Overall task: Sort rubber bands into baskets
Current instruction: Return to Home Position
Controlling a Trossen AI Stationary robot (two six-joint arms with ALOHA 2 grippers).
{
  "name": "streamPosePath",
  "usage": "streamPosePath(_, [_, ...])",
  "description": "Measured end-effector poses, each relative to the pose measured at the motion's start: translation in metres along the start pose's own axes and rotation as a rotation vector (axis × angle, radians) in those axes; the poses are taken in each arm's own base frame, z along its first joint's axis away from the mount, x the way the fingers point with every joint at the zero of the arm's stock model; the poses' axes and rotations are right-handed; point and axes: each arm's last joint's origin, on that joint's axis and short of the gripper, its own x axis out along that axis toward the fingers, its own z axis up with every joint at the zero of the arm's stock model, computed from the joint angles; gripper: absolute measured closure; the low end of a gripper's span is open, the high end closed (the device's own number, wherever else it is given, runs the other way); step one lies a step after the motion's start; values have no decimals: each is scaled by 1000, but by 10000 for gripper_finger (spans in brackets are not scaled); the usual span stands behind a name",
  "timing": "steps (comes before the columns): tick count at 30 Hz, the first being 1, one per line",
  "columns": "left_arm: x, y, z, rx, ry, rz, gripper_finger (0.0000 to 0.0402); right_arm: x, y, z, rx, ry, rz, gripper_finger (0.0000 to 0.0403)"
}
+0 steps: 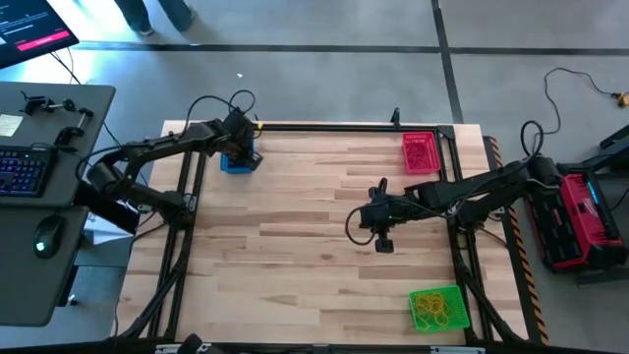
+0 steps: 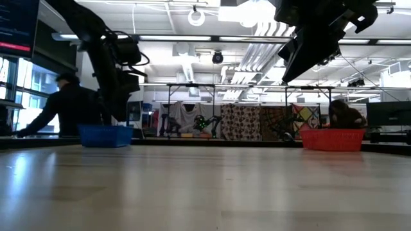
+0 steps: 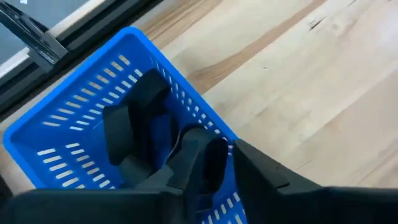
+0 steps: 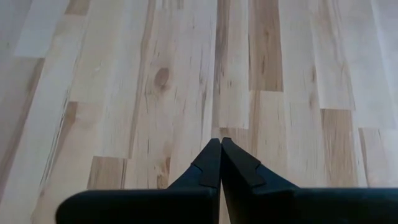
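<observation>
Left wrist view showed your left pincer [image 3: 169, 130] parted a little, gripping nothing I could make out, down inside the blue basket [image 3: 74, 106] near a corner of the tabletop [image 1: 295, 246]. The clean way home, I judged, was to rise straight up past the mesh wall before drawing back, lest you drag it. Your right pincer [image 4: 221, 144] was pressed closed, empty, over bare wood mid-tabletop. Only the high view showed the green basket [image 1: 437, 290] holding yellow rubber bands [image 1: 432, 309] and the red basket [image 1: 405, 147] holding red ones.

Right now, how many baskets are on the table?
3. The blue basket sits far left, beneath the left gripper; the red basket far right; the green basket at the near right corner. None seems hidden.
</observation>
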Motion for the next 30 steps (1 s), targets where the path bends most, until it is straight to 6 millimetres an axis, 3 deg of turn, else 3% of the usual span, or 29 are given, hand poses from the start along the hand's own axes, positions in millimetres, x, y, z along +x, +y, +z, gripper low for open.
streamPosePath(6, [-17, -7, -1, 67, -68, -9, 278, 0, -1, 1, -30, -6, -19, 403])
streamPosePath(11, [-39, -25, -5, 112, -322, -55, 281, 8, -3, 2, -105, -123, -27, 403])
streamPosePath(23, [-79, -70, -44, 315, -795, -303, 303, 36, -35, -30, -123, -410, -131, 403])
streamPosePath(30, [-78, -88, -71, 433, -999, -453, 304, 38, -45, -46, -143, -551, -185, 403])
